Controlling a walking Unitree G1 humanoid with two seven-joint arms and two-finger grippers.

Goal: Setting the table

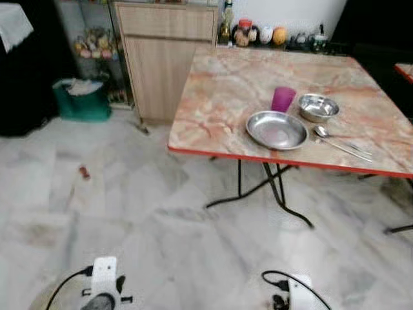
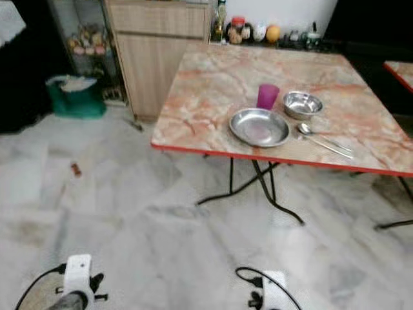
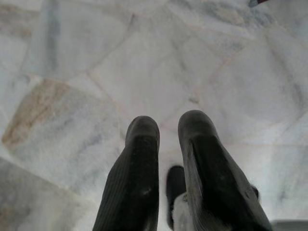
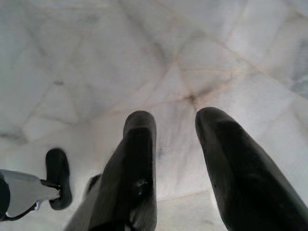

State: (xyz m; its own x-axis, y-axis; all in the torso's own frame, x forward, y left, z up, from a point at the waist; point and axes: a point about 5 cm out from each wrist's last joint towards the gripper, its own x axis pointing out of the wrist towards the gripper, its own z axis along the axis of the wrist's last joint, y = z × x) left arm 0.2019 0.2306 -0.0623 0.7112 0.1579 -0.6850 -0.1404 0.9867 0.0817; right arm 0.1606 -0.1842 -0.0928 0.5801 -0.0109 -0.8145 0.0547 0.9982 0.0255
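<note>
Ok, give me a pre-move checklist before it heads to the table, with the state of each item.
1. Left gripper empty: ok, its fingers are slightly apart over the marble floor with nothing between them.
2. Right gripper empty: ok, open, nothing held.
3. Path to the table: ok, bare floor lies between the robot and the table's near edge; only a small reddish speck lies off to the left.
4. Place setting present: ok, plate, steel bowl, pink cup and spoon sit together near the near edge.
5. Cup upright: ok.
6. Whether anything is still missing from the setting: cannot tell.
</note>
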